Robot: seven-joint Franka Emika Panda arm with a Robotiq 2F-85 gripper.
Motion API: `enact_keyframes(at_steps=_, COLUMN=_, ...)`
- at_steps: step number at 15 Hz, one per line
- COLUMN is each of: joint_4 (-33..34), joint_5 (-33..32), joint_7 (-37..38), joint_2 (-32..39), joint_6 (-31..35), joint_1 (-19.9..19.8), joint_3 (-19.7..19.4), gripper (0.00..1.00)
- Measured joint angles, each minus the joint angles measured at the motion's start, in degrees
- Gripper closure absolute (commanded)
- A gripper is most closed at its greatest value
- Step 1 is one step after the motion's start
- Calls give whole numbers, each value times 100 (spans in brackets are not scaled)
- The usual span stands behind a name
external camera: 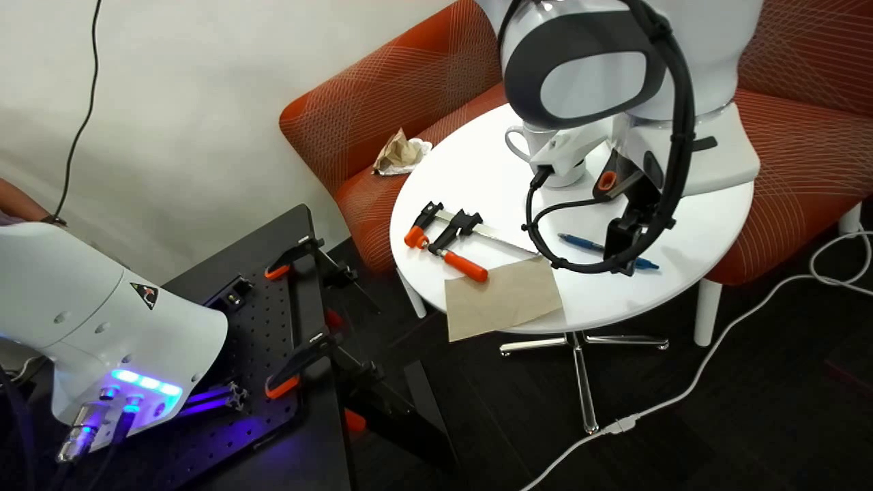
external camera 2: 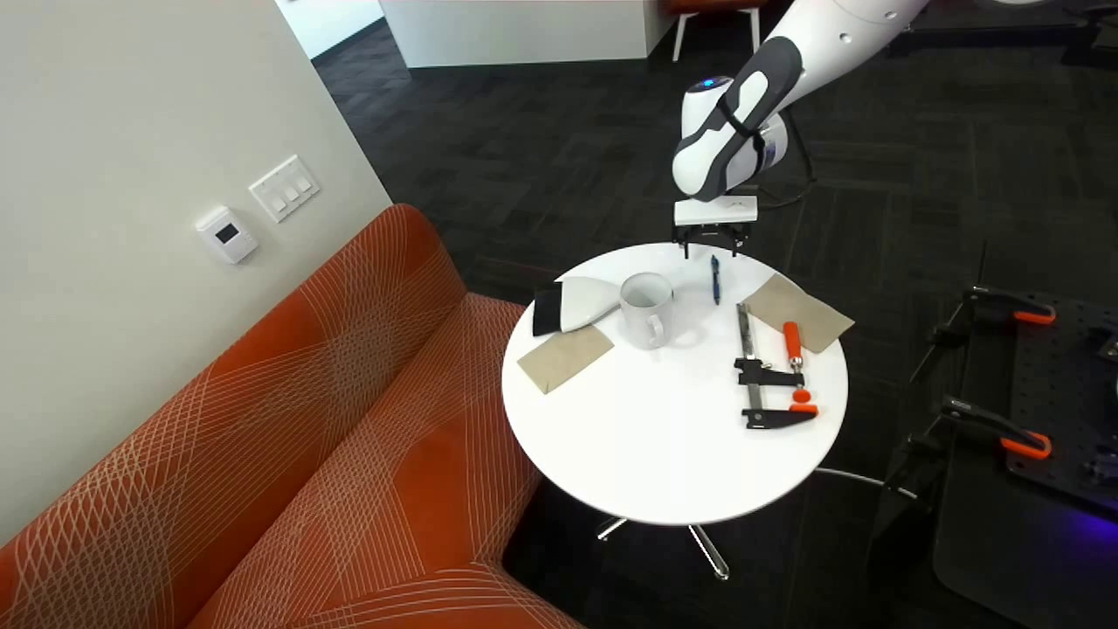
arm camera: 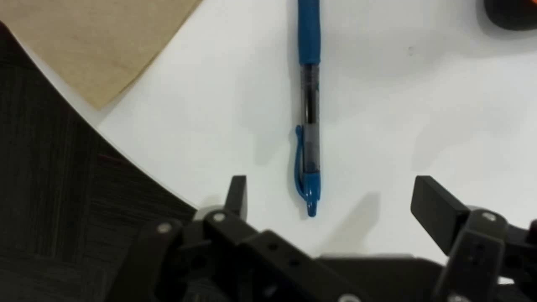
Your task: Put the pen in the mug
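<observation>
The pen lies flat on the white round table, blue with a clear middle and a clip; it also shows in both exterior views. My gripper is open and empty, above the table, with the pen's clip end between its fingertips in the wrist view, left of centre. In an exterior view the gripper hangs near the table's edge at the pen's end. The white mug stands upright on the table; the arm partly hides the mug in an exterior view. The mug is outside the wrist view.
An orange-handled bar clamp and a brown paper sheet lie near the pen. Another brown sheet and a white-and-black item lie beside the mug. A black-and-orange tool end shows near the mug. An orange couch flanks the table.
</observation>
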Motion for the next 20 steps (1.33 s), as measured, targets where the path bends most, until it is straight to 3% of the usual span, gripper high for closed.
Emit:
enact_keyframes(at_steps=1, joint_4=52, joint_5=0, joint_7=42, joint_2=58, joint_6=0, joint_1=-3, joint_3=-7, gripper=0)
enact_keyframes(at_steps=2, joint_4=96, joint_5=0, joint_7=57, joint_2=111, joint_6=0, joint_1=-4, joint_3=-14, gripper=25)
enact_keyframes(at_steps=4, joint_4=180, joint_5=0, joint_7=63, joint_2=201, joint_6=0, joint_1=-9, joint_3=-21, gripper=34)
enact_keyframes(at_steps=12, joint_4=418, joint_5=4, joint_7=65, joint_2=321, joint_6=1, joint_1=-19, joint_3=-20, gripper=97)
enact_keyframes(at_steps=14, joint_4=427, joint_5=4, joint_7=65, joint_2=322, joint_6=1, joint_1=-19, joint_3=-20, gripper=100)
enact_keyframes(at_steps=20, joint_4=402, joint_5=4, joint_7=66, joint_2=215, joint_6=1, joint_1=31, joint_3=-25, gripper=97)
